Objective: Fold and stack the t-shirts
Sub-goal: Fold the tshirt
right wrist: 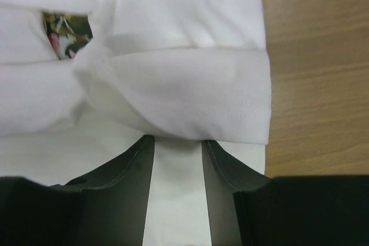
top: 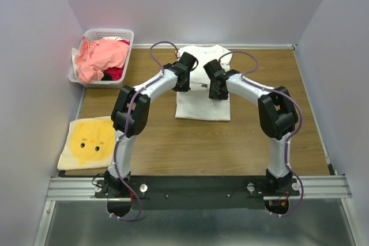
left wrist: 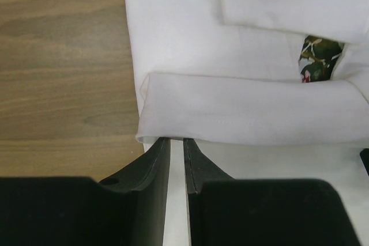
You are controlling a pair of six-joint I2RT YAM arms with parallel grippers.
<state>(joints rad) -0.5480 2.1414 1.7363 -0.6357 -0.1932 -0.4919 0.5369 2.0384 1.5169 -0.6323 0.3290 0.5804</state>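
The white t-shirt lies partly folded on the far middle of the wooden table, its sleeves turned in. A bit of its floral print shows between the folds, also in the right wrist view. My left gripper is over the shirt's left side. Its jaws are nearly closed, with their tips at the edge of the folded body. My right gripper is over the right side. Its jaws stand apart, with their tips under a bunched fold.
A white lattice basket at the far left holds a salmon-pink shirt and a red one. A folded yellow shirt with a chick face lies at the near left. Grey walls enclose the table.
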